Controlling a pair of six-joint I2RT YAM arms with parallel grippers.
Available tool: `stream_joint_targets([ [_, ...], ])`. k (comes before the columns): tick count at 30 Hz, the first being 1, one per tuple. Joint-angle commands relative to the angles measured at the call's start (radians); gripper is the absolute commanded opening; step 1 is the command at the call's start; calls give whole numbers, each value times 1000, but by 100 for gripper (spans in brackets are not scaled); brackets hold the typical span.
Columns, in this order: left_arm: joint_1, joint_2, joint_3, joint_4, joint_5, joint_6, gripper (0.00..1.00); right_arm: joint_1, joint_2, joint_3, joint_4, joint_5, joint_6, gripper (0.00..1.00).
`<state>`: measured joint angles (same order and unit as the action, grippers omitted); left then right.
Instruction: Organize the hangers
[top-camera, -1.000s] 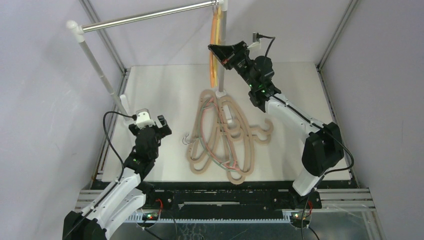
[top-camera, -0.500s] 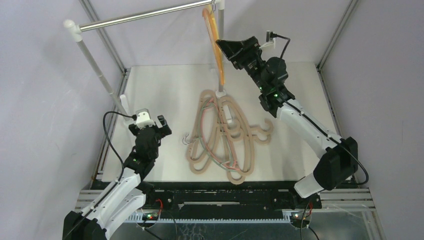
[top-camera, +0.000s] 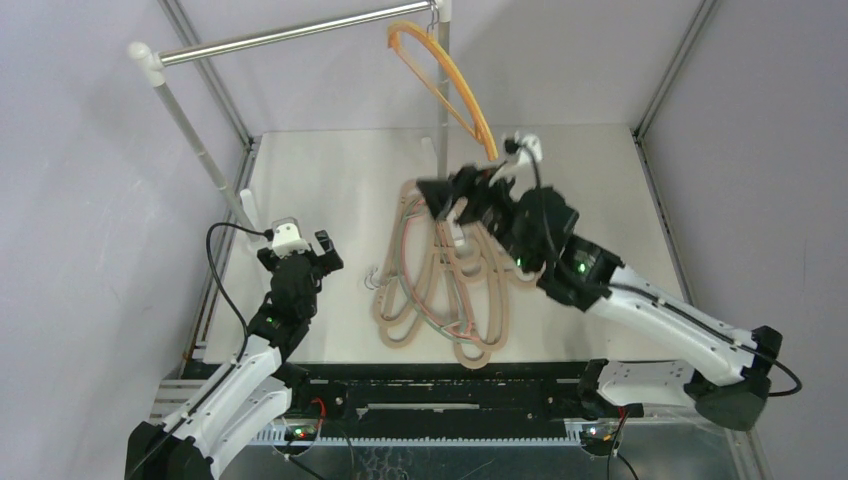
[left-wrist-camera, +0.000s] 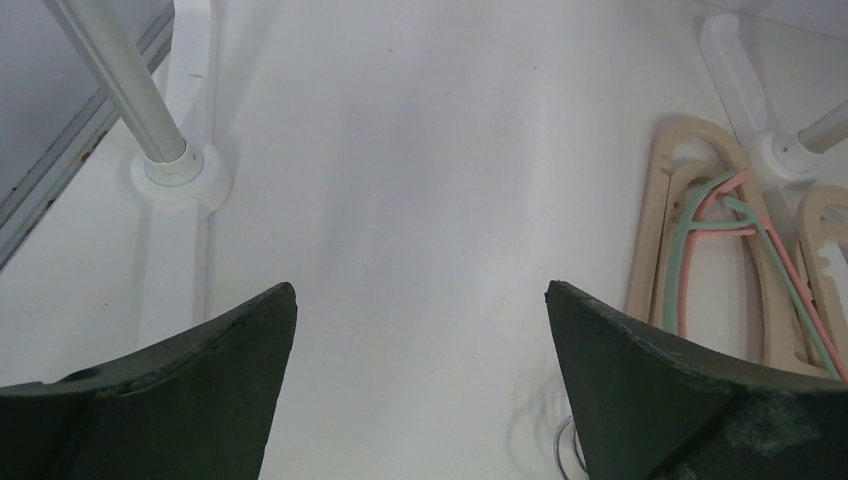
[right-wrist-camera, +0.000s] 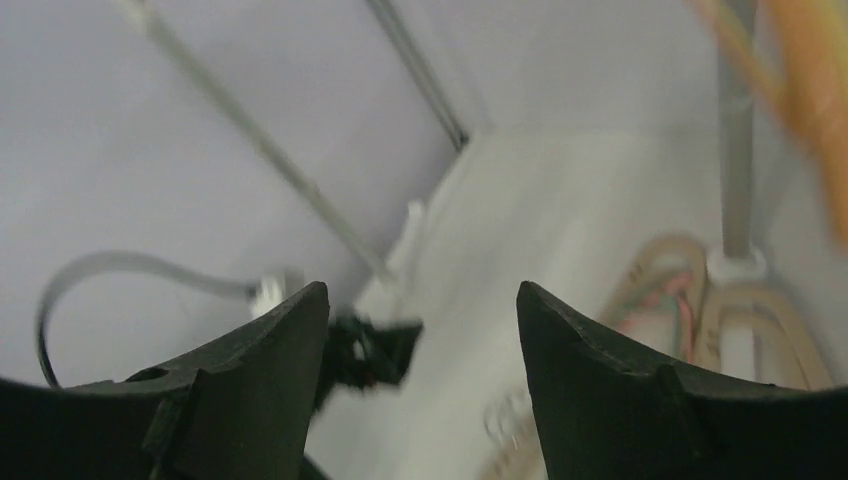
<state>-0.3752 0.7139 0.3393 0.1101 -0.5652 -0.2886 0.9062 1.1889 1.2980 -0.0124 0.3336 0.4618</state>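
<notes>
Right tool (top-camera: 440, 195) has moved away from the silver metal rail (top-camera: 290, 33), still high above the desk, jaws wide apart, nothing held. Left tool (top-camera: 325, 250) unmoved at the white desk's (top-camera: 330, 170) left side, equally wide open, empty. Thick tan wood-coloured hangers (top-camera: 440, 290) lie heaped mid-desk, thin pink and green ones tangled in. Thin orange plastic hanger (top-camera: 450, 85) hooked on the rail's right end, now swung out tilted.

The rail (top-camera: 300, 33) is polished silver metal with a bright gloss. The tan hangers (left-wrist-camera: 648, 230) look matt, smooth and wood-coloured. The orange hanger (top-camera: 480, 135) has a slight plastic sheen. The table (top-camera: 320, 180) is smooth, matt white.
</notes>
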Motion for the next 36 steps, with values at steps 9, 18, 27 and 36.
stream_joint_targets([
  [9, -4, -1, 0, 19, -21, 4, 99, 292, -3, -316, -377, 66, -96, 67],
  [18, -5, -13, -1, 17, -11, -6, 99, 299, 214, -372, -271, -30, -110, 54],
  [27, -4, -15, -3, 17, -7, -9, 100, 314, 358, -373, -245, -73, -87, 48],
  [36, -5, -18, -8, 22, -7, -8, 99, 315, 420, -373, -237, -51, -82, 42],
])
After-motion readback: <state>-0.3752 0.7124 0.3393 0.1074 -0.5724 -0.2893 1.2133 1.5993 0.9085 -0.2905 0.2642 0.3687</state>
